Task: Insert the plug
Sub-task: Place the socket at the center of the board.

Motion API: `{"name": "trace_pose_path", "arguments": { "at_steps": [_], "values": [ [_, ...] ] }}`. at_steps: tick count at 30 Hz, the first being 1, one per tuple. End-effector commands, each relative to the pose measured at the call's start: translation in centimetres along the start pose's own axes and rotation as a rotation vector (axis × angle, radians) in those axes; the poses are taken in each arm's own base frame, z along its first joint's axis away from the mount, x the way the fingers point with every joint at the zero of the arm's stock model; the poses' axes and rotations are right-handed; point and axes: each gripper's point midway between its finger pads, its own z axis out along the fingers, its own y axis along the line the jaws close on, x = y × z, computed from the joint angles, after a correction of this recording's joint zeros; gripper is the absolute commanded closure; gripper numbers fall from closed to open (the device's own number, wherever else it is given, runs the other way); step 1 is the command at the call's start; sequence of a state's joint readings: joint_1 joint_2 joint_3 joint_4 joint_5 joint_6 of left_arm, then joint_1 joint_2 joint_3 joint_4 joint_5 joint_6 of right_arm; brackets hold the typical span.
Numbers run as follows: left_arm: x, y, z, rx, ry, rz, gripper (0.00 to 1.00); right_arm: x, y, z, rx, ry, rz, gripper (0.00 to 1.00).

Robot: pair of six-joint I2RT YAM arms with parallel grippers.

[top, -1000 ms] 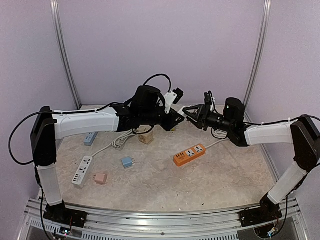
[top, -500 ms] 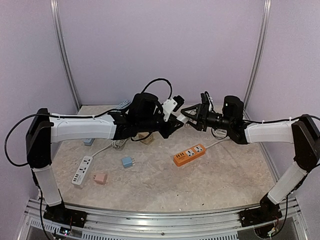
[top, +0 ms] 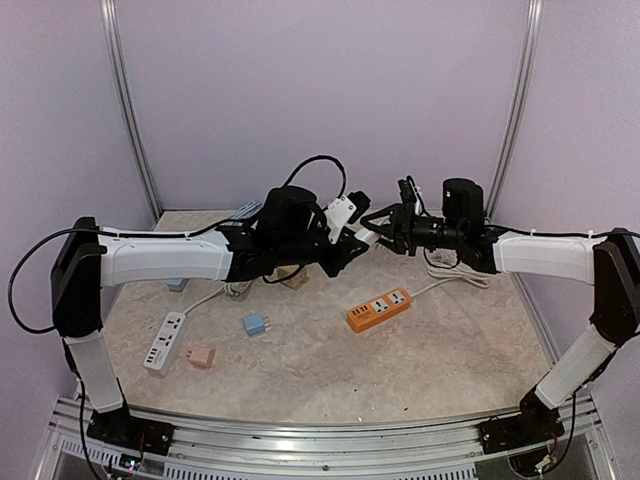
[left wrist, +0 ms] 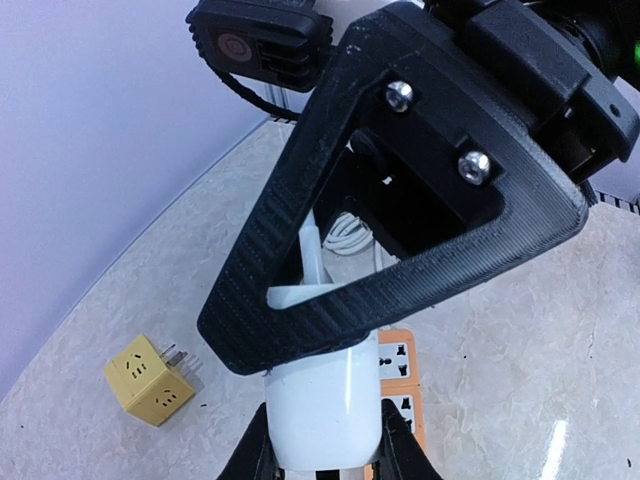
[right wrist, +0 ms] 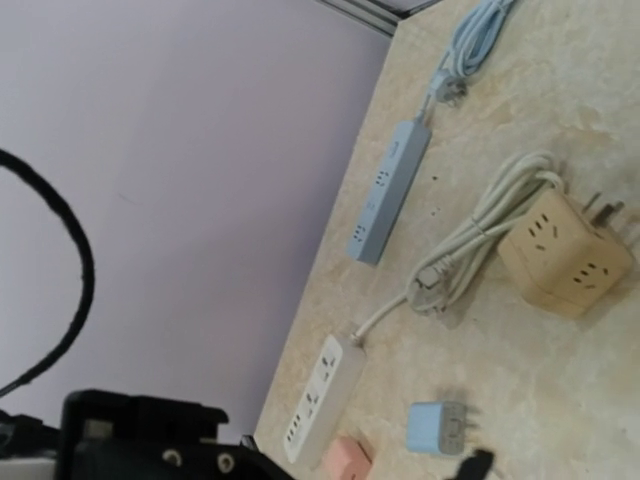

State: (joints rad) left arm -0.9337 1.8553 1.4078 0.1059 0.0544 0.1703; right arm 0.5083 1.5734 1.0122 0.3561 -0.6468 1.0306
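My left gripper (top: 347, 240) is shut on a white plug (top: 364, 237), held in the air over the table's back middle. In the left wrist view the plug's body (left wrist: 322, 410) sits between my left fingers (left wrist: 255, 455). My right gripper (top: 373, 229) faces it, closed on it, with its fingers either side of the plug's front end. One black triangular right finger (left wrist: 250, 290) crosses in front of the plug. The orange power strip (top: 380, 309) lies on the table below and also shows in the left wrist view (left wrist: 398, 352). The right wrist view shows the table's left side, with black gripper parts at the bottom edge.
A white power strip (top: 164, 340) with a coiled cable (right wrist: 470, 250), a blue strip (right wrist: 390, 190), a blue adapter (top: 255, 323), a pink adapter (top: 201, 355) and a tan cube socket (right wrist: 565, 255) lie on the left half of the table. Another, yellow cube shows in the left wrist view (left wrist: 150, 380).
My left gripper has held the plug roughly in place. My right gripper has barely moved, and brackets the plug's front end.
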Motion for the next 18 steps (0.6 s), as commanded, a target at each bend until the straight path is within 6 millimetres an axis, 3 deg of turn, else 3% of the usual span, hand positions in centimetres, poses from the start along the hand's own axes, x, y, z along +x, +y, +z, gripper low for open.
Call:
{"name": "trace_pose_path", "arguments": {
  "at_steps": [1,5,7,10,14,18],
  "values": [
    [0.1,0.1,-0.4,-0.021,0.011,0.012,1.0,-0.9,0.9,-0.9,0.031,-0.026,-0.065,0.64],
    [0.2,0.3,-0.2,-0.033,0.012,-0.002,0.96,-0.8,1.0,-1.1,0.039,-0.028,-0.09,0.76],
    [0.2,0.4,-0.1,-0.041,0.019,-0.015,0.76,-0.8,1.1,-1.3,0.038,-0.032,-0.11,0.79],
    [0.7,0.4,-0.1,-0.042,0.029,-0.033,0.32,-0.9,1.4,-1.8,0.041,-0.05,-0.151,0.8],
    [1.9,0.7,-0.6,-0.069,0.045,-0.061,0.05,-1.4,0.2,-2.8,0.094,-0.083,-0.199,0.8],
    [4.2,0.2,-1.8,-0.065,0.064,-0.101,0.01,-2.1,-2.0,-4.6,0.193,-0.114,-0.262,0.79]
  ]
}}
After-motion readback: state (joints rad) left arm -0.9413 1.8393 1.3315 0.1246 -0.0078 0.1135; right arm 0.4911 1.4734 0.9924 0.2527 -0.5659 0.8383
